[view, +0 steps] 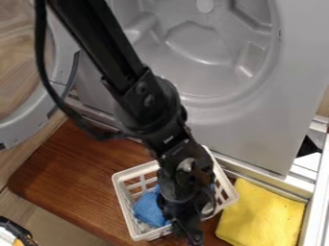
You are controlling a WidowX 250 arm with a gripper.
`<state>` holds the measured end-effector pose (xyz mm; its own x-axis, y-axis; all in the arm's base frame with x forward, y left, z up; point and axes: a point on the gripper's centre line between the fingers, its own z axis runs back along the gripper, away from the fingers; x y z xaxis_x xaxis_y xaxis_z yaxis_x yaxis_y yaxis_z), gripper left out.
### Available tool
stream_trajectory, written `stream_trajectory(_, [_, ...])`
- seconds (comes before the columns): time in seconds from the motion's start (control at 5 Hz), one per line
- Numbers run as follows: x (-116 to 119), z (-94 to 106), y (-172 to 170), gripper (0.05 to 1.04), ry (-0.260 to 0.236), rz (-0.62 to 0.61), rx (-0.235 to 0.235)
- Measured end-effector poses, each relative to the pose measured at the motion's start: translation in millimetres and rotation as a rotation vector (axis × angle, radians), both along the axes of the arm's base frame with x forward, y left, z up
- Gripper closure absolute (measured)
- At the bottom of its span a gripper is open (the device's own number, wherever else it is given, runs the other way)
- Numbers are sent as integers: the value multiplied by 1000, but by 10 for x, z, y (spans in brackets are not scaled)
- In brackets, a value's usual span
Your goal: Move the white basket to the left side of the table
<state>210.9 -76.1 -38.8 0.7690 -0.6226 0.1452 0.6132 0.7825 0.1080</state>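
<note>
Basket (122,201) on table (77,173), cloth (148,210) inside, towel (260,216) right

Blue cloth (149,209) in white basket (124,204)

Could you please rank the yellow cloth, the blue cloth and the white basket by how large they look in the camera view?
1. White basket, going by its outline
2. Yellow cloth
3. Blue cloth, going by its visible part

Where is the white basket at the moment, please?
In the camera view, the white basket sits low, near the middle, on the brown wooden board, partly hidden behind the black arm, with the yellow cloth just to its right.
</note>
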Motion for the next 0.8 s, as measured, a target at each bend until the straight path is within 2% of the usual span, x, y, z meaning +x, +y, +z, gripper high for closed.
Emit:
stream_trajectory(0.2, [-20, 12, -21, 908, 6, -3, -3])
stream_trajectory(0.4, [-11, 119, -39, 974, -18, -10, -23])
stream_trajectory(0.6, [-27, 265, -2, 987, -26, 6, -45])
stream_trajectory(0.8, [-48, 535, 161, 988, -73, 52, -26])
